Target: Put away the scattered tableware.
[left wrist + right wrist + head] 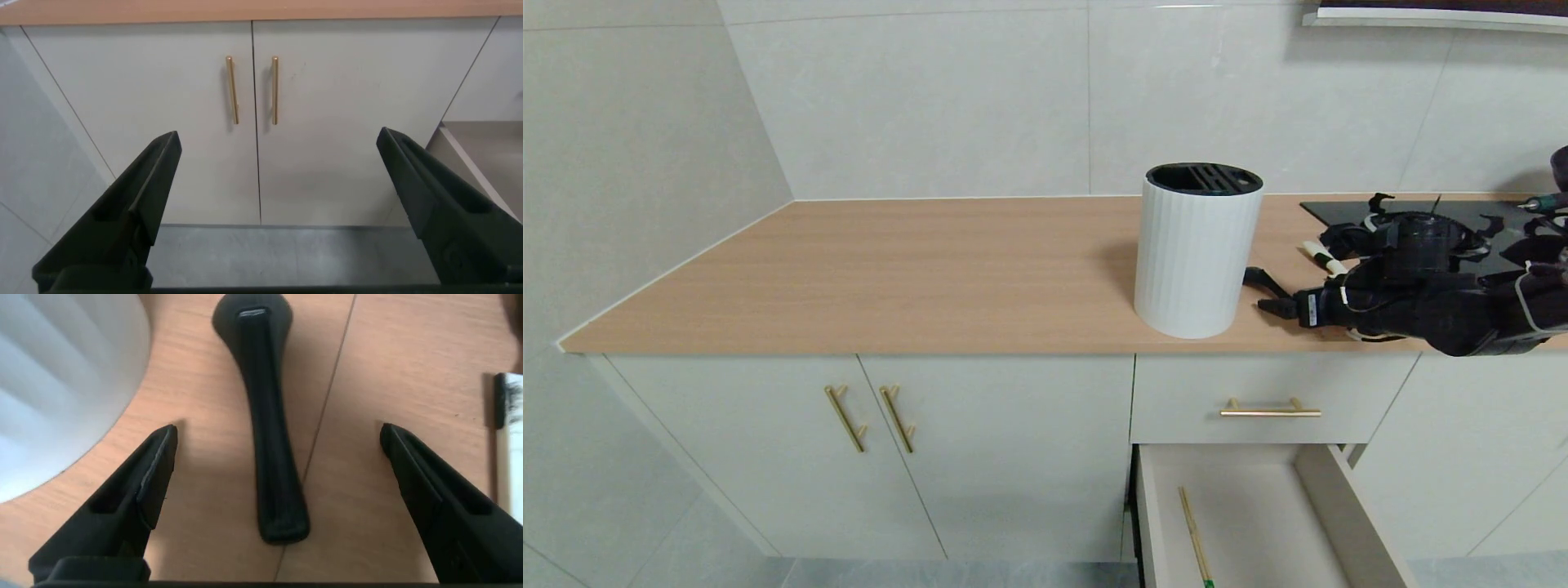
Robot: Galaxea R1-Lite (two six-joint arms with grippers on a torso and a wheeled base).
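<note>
Close at the wrists, the left claw gapes empty before white cabinet doors, and the right claw gapes astride an untouched black tapered handle on the wooden tabletop, beside the white ribbed cylindrical holder, slot-topped in the head view.

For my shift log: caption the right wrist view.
Open right gripper hovers over a black handle on the wooden counter beside the white ribbed holder.

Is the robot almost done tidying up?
Not yet. Chopsticks lie in the open drawer. The right pincer is open, lined up on the black-handled utensil beside the white holder, not gripping it. That and a white utensil are left on the counter.
</note>
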